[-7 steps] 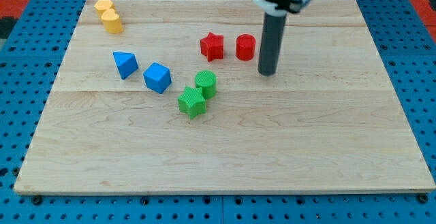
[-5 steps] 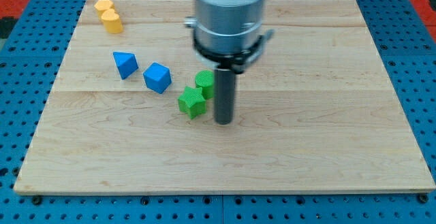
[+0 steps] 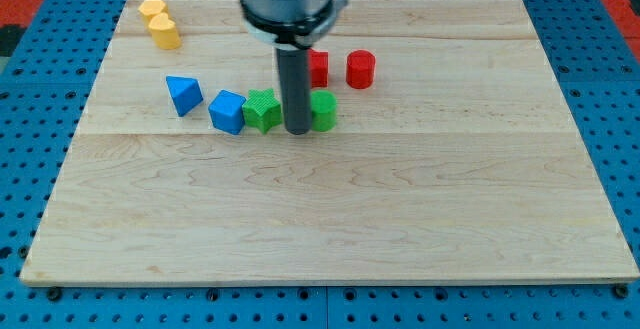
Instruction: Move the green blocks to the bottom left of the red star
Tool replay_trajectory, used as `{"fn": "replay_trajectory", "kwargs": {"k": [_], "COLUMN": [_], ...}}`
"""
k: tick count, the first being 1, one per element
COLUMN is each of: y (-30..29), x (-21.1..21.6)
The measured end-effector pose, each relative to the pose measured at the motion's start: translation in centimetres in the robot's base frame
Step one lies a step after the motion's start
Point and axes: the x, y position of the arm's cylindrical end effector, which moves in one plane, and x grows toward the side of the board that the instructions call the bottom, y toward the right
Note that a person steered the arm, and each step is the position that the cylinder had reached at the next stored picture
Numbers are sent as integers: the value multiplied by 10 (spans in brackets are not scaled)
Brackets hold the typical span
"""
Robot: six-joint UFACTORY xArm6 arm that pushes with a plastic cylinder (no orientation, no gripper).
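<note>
The pale wooden worktop (image 3: pixel 400 229) carries eight small plastic blocks, all in its far half; there are no containers on it. My tip (image 3: pixel 298 130) stands on the wood between the two green blocks, a little above the worktop's middle. The green star-shaped block (image 3: pixel 262 110) is just to the view's left of my tip and touches the blue cube-like block (image 3: pixel 227 111) on its other side. The green cylinder block (image 3: pixel 323 111) sits just to the view's right of my tip, partly hidden behind the rod. The red star block (image 3: pixel 318 67) lies toward the top edge from the green cylinder, its left part covered by the rod, so its shape barely shows. The red cylinder block (image 3: pixel 361 69) stands just to its right, apart from it. A blue triangular block (image 3: pixel 183 95) lies toward the left edge, near the blue cube. Two yellow blocks (image 3: pixel 159 23) sit together at the top left corner. The dark rod stands upright, its grey mount at the top edge. There are no fingers on this arm, only the rod, so nothing is held.
</note>
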Motion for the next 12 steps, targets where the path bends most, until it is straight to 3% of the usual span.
{"fn": "replay_trajectory", "kwargs": {"k": [1, 2, 4, 7, 11, 12], "y": [48, 117, -1, 52, 59, 24], "x": [35, 12, -20, -17, -42, -29]}}
